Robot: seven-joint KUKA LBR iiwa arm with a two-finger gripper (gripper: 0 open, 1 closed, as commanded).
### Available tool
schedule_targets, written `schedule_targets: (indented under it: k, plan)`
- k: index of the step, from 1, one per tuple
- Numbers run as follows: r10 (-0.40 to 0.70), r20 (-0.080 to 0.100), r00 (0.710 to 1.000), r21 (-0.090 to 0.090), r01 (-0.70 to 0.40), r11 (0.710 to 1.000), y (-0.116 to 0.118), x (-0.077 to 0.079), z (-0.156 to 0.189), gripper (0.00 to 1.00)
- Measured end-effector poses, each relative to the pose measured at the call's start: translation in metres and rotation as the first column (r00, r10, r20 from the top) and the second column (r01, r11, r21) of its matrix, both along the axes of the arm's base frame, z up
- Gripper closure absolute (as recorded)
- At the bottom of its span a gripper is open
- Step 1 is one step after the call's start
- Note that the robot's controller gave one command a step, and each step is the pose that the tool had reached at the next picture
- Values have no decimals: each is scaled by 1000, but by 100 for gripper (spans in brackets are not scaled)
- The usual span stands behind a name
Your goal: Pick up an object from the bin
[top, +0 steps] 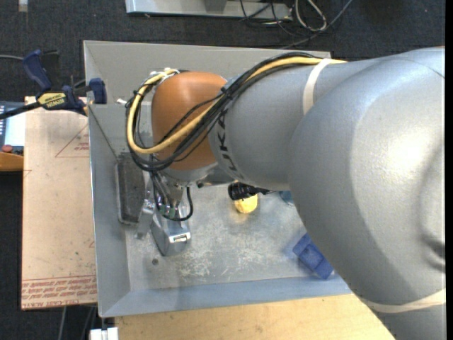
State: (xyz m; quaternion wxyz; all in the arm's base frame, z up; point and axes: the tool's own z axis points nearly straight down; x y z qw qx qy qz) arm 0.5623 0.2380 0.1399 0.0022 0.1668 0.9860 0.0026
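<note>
My gripper (165, 239) hangs below the orange wrist cover, low over the bin floor in its left front part. Just to its left, a dark grey flat rectangular block (129, 188) lies along the bin's left wall, close to the gripper; I cannot tell whether they touch. A small yellow round thing with a black top (245, 201) lies on the floor to the right of the gripper, apart from it.
A blue angular piece (310, 255) lies near the bin's front right, partly under the arm. The big grey arm covers the right half of the bin. Bare scuffed floor shows in front of the gripper.
</note>
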Motion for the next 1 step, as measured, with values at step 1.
schedule_targets:
  k: [1]
  plan:
    - [752,11,659,-9,-752,659,7,26,-67,0]
